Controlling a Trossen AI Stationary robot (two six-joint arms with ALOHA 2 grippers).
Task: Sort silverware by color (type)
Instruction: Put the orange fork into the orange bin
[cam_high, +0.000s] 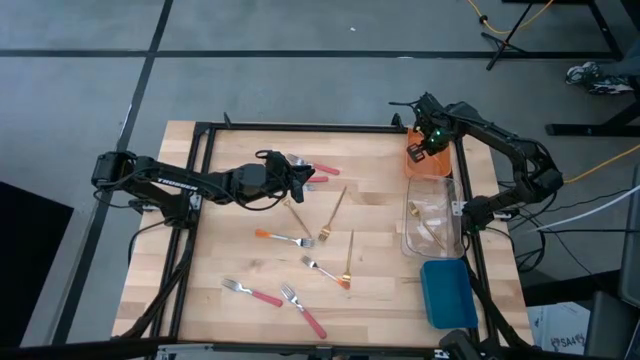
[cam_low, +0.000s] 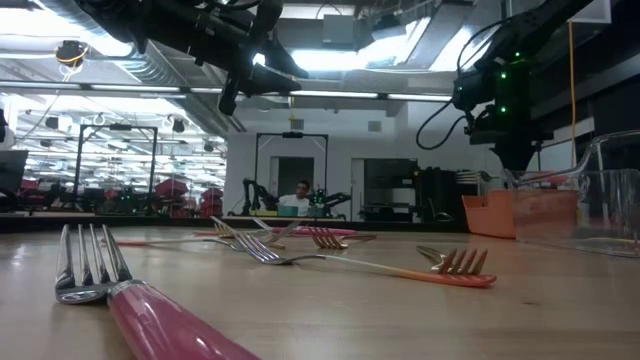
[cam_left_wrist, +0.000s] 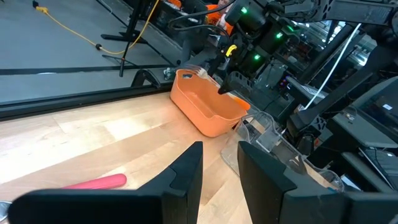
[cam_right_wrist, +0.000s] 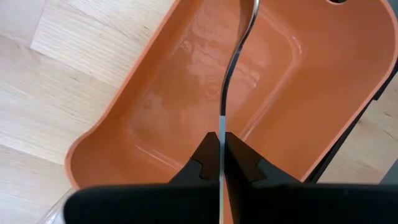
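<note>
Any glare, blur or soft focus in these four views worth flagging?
Low view: the nearest pink-handled fork is soft, and ceiling lights blow out behind it. Right wrist view: glossy reflections on the orange bin floor, with the silver utensil in the right pincer sharp. Left wrist view: the left pincer is sharp.

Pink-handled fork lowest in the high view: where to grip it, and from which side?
Take the pink-handled fork by the middle of its pink handle, coming straight down, with the tool closing across the handle's width. It lies flat and diagonal on the table with bare wood on both sides. The thicker handle likely gives better purchase than the thin tines.
</note>
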